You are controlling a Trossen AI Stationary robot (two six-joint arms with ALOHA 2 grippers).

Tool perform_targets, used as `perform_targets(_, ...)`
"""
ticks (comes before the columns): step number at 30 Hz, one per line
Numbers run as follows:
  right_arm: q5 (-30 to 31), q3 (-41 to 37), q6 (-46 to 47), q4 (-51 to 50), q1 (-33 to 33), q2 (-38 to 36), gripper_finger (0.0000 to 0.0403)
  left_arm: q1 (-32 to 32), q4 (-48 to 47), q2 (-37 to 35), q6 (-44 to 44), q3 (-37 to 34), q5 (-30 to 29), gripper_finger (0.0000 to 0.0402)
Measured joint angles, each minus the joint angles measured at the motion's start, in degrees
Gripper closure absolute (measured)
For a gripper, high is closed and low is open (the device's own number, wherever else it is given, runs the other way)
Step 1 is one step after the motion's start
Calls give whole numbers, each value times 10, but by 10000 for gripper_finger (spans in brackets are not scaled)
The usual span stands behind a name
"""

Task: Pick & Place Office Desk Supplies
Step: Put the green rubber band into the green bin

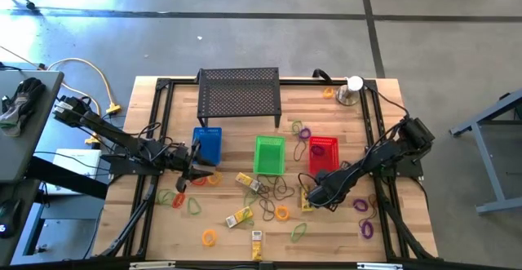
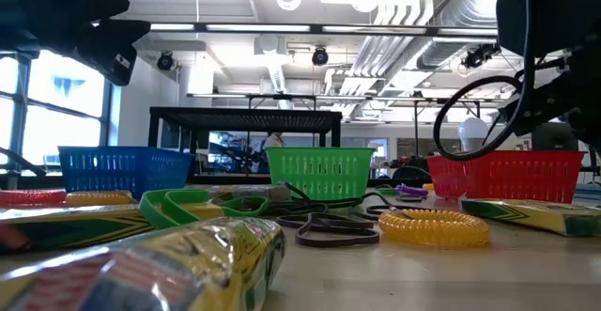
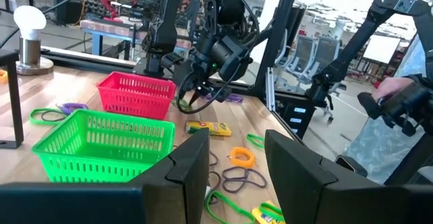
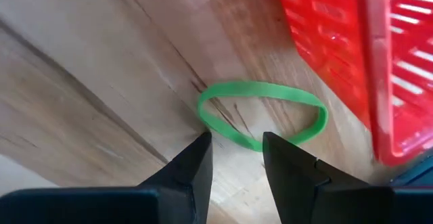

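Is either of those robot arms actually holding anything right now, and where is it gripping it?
Yes. The right gripper pinches a green loop by one spot on its band, between its jaws. The left gripper holds nothing.

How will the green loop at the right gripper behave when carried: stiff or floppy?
Probably light and floppy: the green loop is a thin band, flattened to an oval. It might slip, since the right gripper pinches only one narrow edge of it.
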Motion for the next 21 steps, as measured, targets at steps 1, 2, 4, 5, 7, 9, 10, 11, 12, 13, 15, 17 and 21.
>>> perform_targets(1,0,0,-13,1,0,0,284,0,0,0,0,0,0,262)
perform_targets(2,0,0,-27,3,0,0,284,0,0,0,0,0,0,262)
perform_targets(4,-2,-1,-55,6,-1,0,284,0,0,0,0,0,0,262)
perform_targets(5,-7,-1,-69,7,-3,0,284,0,0,0,0,0,0,262)
perform_targets(7,-19,-3,-86,21,-10,0,284,0,0,0,0,0,0,262)
perform_targets(9,-39,-13,-96,50,-17,-1,284,0,0,0,-2,0,0,262)
perform_targets(10,-45,-18,-108,61,-20,-2,284,0,0,0,-2,0,0,262)
perform_targets(11,-51,-23,-123,69,-24,-2,284,0,0,0,-2,0,0,262)
perform_targets(12,-54,-26,-132,74,-26,-3,284,0,0,0,-2,0,0,262)
perform_targets(13,-55,-30,-135,75,-29,-3,284,0,0,0,-2,0,0,262)
perform_targets(15,-58,-38,-137,79,-35,-3,291,0,0,0,-2,0,0,262)
perform_targets(17,-61,-43,-137,82,-39,-4,304,0,0,0,-3,0,0,262)
perform_targets(21,-48,-47,-150,76,-40,-4,349,0,0,0,-3,0,0,262)
